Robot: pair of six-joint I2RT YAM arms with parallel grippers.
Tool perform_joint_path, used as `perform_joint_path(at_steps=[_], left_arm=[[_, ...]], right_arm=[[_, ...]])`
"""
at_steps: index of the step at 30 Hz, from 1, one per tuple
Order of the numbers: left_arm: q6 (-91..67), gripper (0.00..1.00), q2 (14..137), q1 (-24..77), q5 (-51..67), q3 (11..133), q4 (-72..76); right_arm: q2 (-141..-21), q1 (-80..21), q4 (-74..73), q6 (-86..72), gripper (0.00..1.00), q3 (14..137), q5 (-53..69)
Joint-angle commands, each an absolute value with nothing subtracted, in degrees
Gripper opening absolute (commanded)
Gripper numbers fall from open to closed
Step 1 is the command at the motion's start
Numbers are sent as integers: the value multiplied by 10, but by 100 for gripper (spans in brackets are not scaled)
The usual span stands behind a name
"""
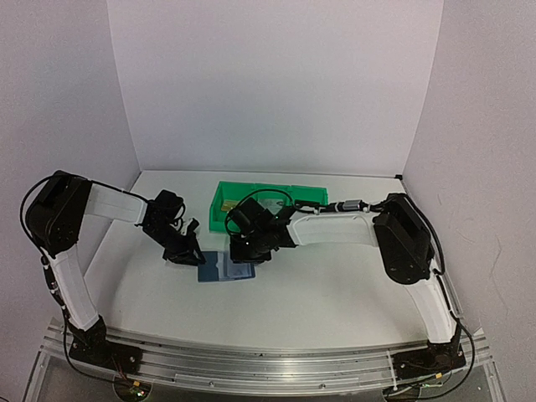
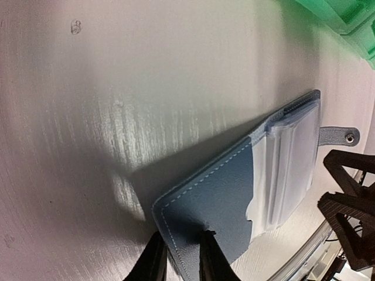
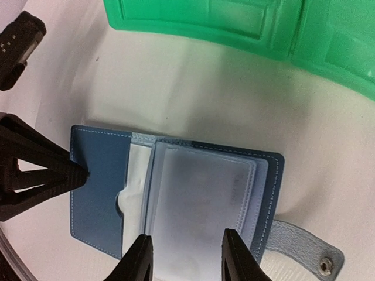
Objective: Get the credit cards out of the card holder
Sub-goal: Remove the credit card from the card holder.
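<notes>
The blue card holder [image 1: 224, 269] lies open on the table. In the right wrist view its blue left flap [image 3: 99, 193] and a stack of cloudy clear sleeves show. The closing tab [image 3: 304, 249] sticks out to the right. My left gripper [image 1: 193, 255] is closing on the corner of the left flap [image 2: 234, 193], one finger on each side of it [image 2: 180, 260]. My right gripper [image 3: 187, 257] is open, close above the sleeves. The black card is not seen.
A green plastic bin [image 1: 276, 198] with several compartments stands just behind the card holder; its wall shows in the right wrist view [image 3: 246, 29] and in a corner of the left wrist view [image 2: 345, 23]. White walls enclose the table.
</notes>
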State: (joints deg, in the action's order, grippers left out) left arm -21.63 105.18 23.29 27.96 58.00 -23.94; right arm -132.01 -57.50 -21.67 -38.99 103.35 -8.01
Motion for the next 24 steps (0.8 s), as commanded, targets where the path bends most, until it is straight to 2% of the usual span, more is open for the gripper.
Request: perform_joint_path(at_steps=[1,8,16,19,24], left_arm=[[-221,16,1073,234,276,581,-248],[-222,5,1077,234,275,581,-247],[-222,3,1085,234,278,585,-240],[-222,3,1084,234,274,586,-242],[-216,0,1077,234,267,582,-244]], right_arm=[[-1354,-578,-223,-385,37,1058,-59],[-1370,-578,-218,-391,40,1031,-39],[-1379,-579,-131,-399,41,1039,97],[-1378,-580,-125,-409,41,1037,79],[-1314,-580,-147,-395,41,1004,-34]])
